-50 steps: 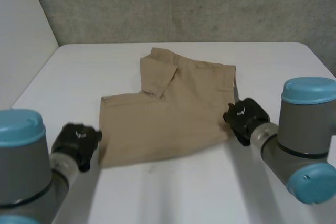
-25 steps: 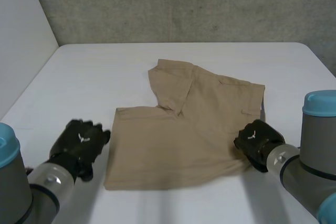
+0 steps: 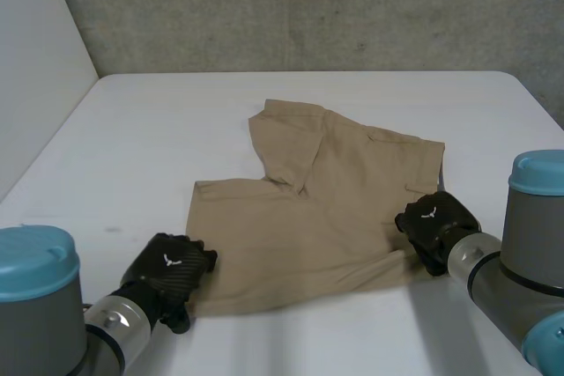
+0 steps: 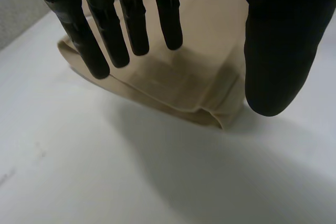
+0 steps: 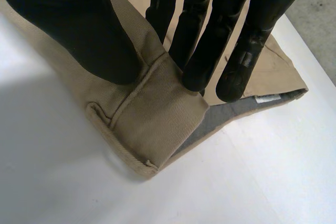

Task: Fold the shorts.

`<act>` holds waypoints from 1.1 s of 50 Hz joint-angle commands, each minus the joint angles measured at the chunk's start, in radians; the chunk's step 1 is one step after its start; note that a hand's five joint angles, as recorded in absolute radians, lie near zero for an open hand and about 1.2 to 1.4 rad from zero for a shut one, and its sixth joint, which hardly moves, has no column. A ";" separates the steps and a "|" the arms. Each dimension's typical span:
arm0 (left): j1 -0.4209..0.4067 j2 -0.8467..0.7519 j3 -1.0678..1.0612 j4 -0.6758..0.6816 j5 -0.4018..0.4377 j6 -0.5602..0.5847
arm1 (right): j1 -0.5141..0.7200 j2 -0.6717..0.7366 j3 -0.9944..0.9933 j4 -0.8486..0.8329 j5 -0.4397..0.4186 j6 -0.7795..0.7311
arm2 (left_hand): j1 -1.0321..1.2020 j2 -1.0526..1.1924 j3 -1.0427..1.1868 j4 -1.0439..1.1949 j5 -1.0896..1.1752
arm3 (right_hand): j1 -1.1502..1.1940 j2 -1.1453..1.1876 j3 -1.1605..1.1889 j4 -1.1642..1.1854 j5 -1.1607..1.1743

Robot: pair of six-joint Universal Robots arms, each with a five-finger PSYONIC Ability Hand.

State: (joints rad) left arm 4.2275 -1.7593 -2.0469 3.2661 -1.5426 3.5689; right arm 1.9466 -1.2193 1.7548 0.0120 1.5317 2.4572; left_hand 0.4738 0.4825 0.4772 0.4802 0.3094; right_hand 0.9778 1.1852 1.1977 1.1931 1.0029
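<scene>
both hands are sitting at the tan shorts point(image 3: 308, 209): the left hand point(image 4: 278, 40) is hovering spread over one corner, the right hand point(image 5: 68, 19) is pinching the waistband corner.

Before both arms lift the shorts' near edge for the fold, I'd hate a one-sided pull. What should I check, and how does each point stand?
1. Right hand pinches its near corner of the tan shorts: ok, cloth is bunched between thumb and fingers.
2. That pinch takes every layer: cannot tell.
3. Left hand grips its corner: not ok, fingers straight, thumb apart.
4. Left hand sits over that corner: ok.
5. Shorts lie wholly on the white table: ok.
</scene>
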 commanded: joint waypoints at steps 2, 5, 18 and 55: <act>0.002 -0.086 0.022 0.052 -0.004 -0.002 | 0.002 0.006 0.000 -0.012 0.002 0.019 | 0.288 0.280 0.285 0.282 0.278 | 0.418 0.211 0.199 0.203 0.219; 0.005 -0.089 0.025 0.084 -0.004 -0.002 | 0.000 0.006 0.000 -0.012 0.007 0.019 | 0.432 0.424 0.429 0.426 0.422 | 0.418 0.211 0.199 0.203 0.219; -0.009 0.009 -0.005 0.023 -0.008 0.021 | 0.000 -0.003 0.000 -0.006 0.010 0.017 | 0.922 0.914 0.919 0.916 0.912 | 0.418 0.211 0.199 0.203 0.219; -0.098 -0.127 0.520 0.029 -0.001 0.128 | 0.012 -0.054 0.080 0.181 0.010 -0.175 | -0.172 -0.181 -0.176 -0.179 -0.182 | 0.418 0.211 0.199 0.203 0.219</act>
State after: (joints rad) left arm 4.1594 -1.7053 -1.7327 3.1540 -1.5456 3.6956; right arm 1.9448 -1.2737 1.8167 0.2036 1.5407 2.2815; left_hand 0.3034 0.2990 0.3028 0.2969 0.1165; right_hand 0.9778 1.1852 1.1977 1.1930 1.0029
